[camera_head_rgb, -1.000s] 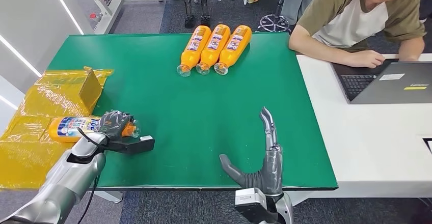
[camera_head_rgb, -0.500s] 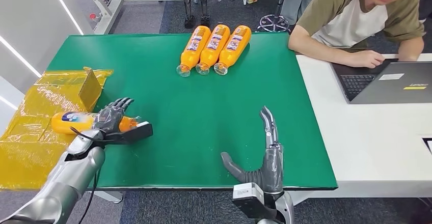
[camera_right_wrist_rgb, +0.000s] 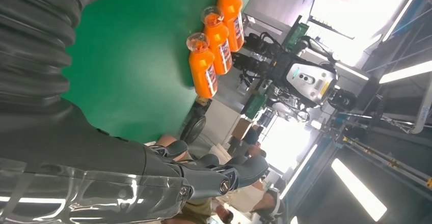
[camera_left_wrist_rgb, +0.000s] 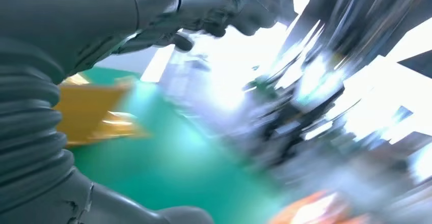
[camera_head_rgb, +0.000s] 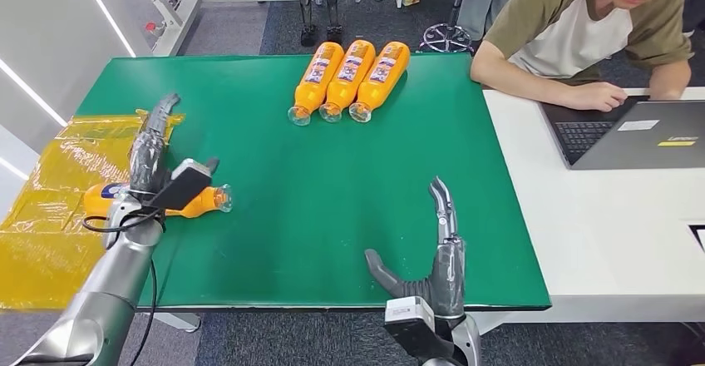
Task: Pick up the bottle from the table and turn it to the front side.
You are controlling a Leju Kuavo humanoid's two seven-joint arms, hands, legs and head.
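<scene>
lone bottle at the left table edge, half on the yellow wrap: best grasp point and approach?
Judging by its pose, grip the bottle around mid-body, coming from above. It lies on its side, cap pointing toward the table's middle, base on the yellow wrap. The left hand is right over it, fingers extended and holding nothing; wrap them across the barrel, not the narrow neck.

The printed labels on the three orange bottles are too small to read.

Head view high up, looking down on green table, wrist views close behind hands, both share table.
</scene>
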